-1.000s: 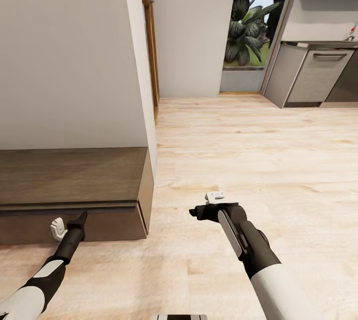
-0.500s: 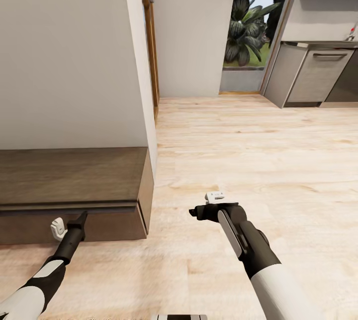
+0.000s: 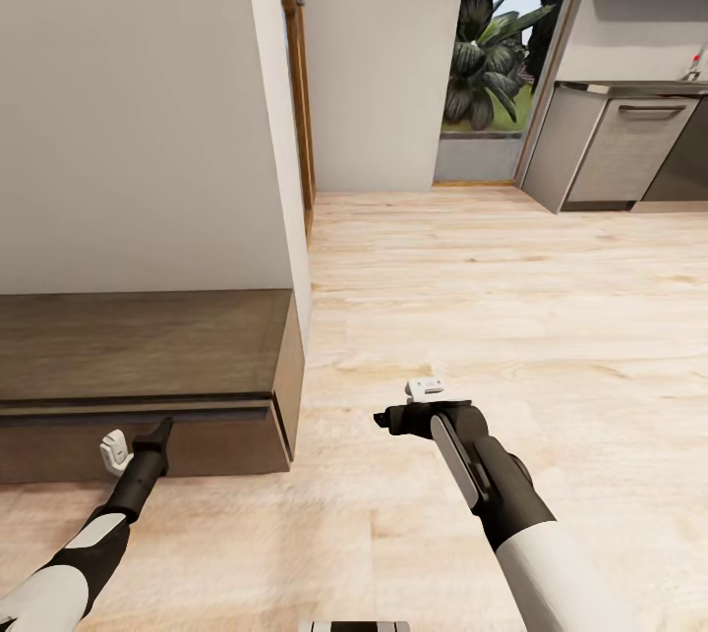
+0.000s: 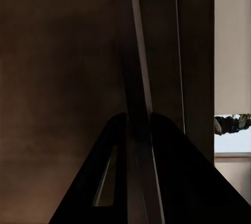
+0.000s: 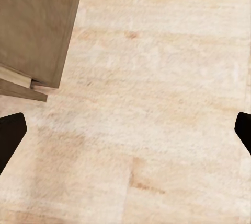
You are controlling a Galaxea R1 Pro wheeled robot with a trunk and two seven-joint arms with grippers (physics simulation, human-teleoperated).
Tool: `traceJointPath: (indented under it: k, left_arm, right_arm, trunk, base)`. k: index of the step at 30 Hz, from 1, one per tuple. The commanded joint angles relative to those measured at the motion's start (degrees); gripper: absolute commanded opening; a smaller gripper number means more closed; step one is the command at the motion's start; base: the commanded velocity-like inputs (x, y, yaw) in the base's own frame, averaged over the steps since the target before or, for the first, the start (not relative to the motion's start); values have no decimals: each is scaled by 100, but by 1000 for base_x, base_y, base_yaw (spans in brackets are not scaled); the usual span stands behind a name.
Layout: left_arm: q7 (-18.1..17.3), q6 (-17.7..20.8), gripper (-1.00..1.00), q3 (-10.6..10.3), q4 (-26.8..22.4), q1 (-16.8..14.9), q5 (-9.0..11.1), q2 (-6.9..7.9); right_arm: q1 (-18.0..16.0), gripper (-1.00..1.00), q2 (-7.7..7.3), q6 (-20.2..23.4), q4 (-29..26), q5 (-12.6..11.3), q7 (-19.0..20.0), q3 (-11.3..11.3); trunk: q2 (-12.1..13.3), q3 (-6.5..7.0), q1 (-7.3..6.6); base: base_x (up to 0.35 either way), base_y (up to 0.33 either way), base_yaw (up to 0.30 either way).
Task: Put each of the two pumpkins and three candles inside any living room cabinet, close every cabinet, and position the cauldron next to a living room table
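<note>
The left tool [image 3: 157, 430] is right up at the cabinet [image 3: 138, 347] front, its fingers [image 4: 112, 172] pinched nearly together on the top edge of a door panel (it's all dark wood in the wrist view). The right tool [image 3: 385, 419] hangs spread wide over the floor [image 3: 511, 298], holding nothing.

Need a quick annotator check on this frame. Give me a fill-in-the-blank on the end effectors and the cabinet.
1. The left end effector sits at the front of the dark brown ____.
2. The right end effector hangs over the bare ____ floor.
3. In the right wrist view the fingertips stand far apart, so that end effector is ____.
4. Through the doorway, green ____ grow outside.

Missing words: cabinet; wooden; open; plants
</note>
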Motion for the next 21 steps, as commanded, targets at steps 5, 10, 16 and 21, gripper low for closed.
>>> traceJointPath:
  k: [5,10,16,21]
  left_arm:
    - [5,35,-100,20,81,0,35,3]
    - [5,35,-100,20,81,0,35,3]
    - [5,35,-100,20,81,0,35,3]
    - [5,35,-100,20,81,0,35,3]
  right_arm:
    - [-3,100,3,24,-5,-2,6,-2]
    - [-3,100,2,23,-5,-2,7,-2]
    - [-3,100,3,25,-5,-2,7,-2]
    - [-3,100,2,24,-5,-2,7,-2]
  trunk:
    - [-1,-6,0]
    - [-1,-6,0]
    - [-1,-6,0]
    - [-1,-6,0]
  base:
    - [-9,0,0]
    - [-51,0,0]
    - [-21,0,0]
    - [-163,0,0]
